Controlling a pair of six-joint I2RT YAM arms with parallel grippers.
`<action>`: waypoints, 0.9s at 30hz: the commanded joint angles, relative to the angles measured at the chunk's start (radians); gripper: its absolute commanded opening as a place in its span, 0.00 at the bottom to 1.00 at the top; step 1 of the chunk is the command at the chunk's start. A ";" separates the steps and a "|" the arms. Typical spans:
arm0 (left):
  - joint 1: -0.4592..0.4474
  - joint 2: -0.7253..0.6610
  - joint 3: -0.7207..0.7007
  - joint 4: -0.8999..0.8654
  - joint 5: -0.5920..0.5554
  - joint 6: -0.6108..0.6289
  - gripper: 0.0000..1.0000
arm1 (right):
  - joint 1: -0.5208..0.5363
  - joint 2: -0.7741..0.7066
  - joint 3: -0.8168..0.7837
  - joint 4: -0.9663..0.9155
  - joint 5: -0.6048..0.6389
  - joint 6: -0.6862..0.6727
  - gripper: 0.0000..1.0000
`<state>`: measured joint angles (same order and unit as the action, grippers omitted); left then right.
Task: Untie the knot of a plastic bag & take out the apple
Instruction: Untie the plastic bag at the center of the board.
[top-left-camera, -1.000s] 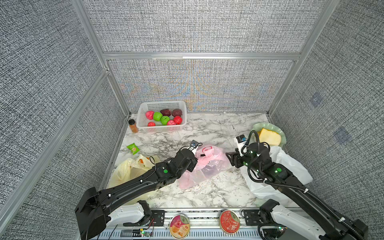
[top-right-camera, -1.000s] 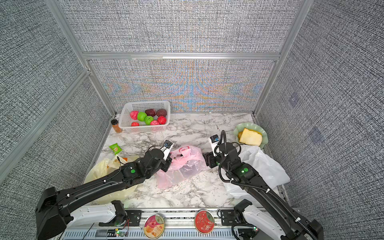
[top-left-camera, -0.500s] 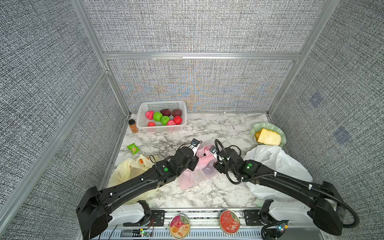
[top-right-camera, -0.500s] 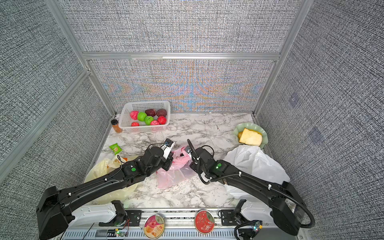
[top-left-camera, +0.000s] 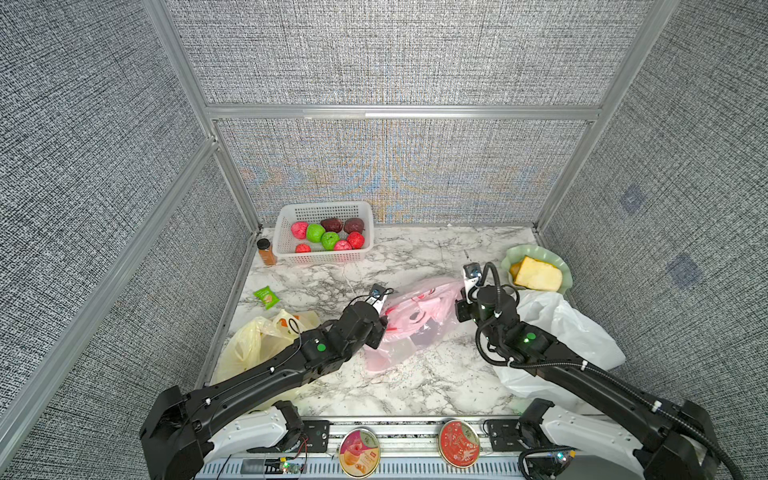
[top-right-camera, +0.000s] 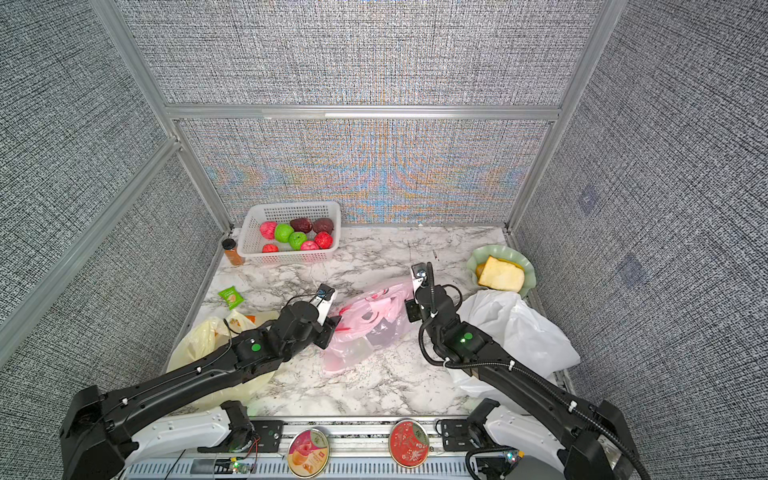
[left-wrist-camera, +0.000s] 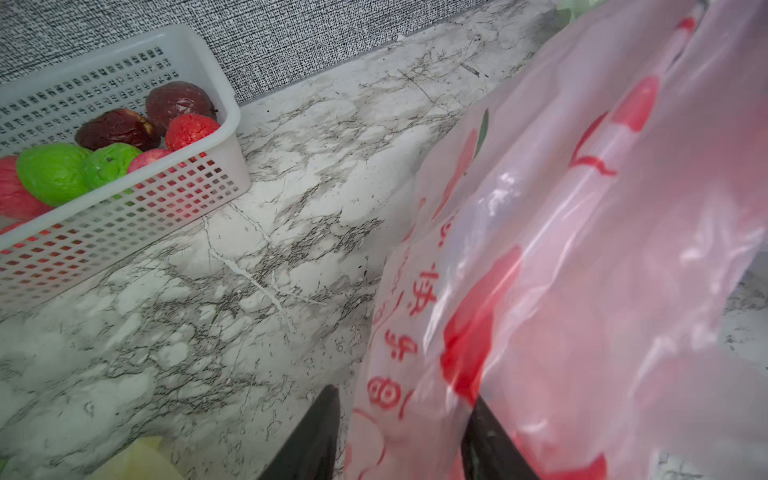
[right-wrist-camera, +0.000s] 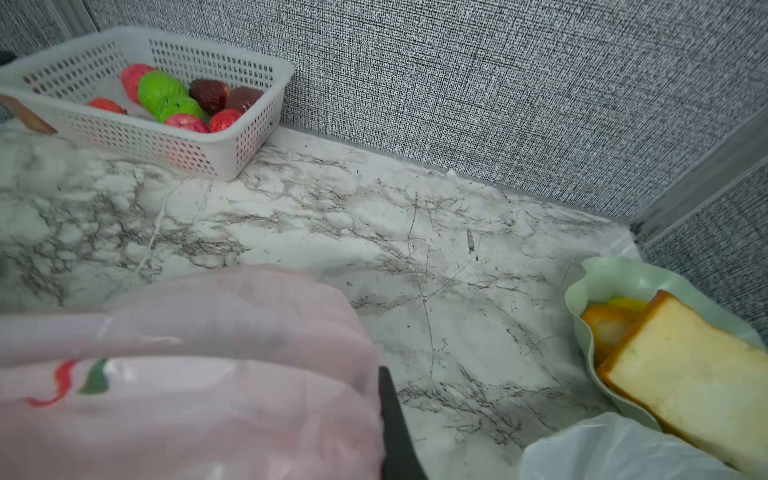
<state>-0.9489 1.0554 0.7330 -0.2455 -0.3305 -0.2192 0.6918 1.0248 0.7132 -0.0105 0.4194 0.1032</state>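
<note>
Mid-untying: my right gripper pinches the pink bag; my left gripper, spread, must next clamp its left side.

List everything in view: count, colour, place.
pink bag: one, pink, red print, centre
basket: one, white, back left
fruit: eight, four red-pink, two green, two dark red, in basket
spice jar: one, orange-brown, beside basket
sachet: one, green, left side
yellow bag: one, pale yellow, front left
white bag: one, white, right side
dish: one, pale green, back right
bread slice: one, yellow, in dish
tins: two, pink and red, front rail
table: one, white marble, underneath
left hand: one, black, open around pink bag film
right hand: one, black, shut on pink bag
</note>
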 joint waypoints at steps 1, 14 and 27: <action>0.001 -0.075 -0.025 0.021 -0.037 -0.023 0.54 | -0.008 0.010 0.035 -0.021 -0.084 0.154 0.00; -0.220 0.012 0.088 0.139 -0.068 0.276 0.58 | -0.006 0.070 0.111 -0.052 -0.223 0.313 0.00; -0.228 0.467 0.191 0.155 -0.660 0.239 0.75 | -0.096 0.124 0.169 -0.076 -0.352 0.354 0.00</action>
<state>-1.2015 1.4788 0.9035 -0.0746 -0.8230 0.0700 0.6281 1.1324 0.8764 -0.0940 0.1349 0.4263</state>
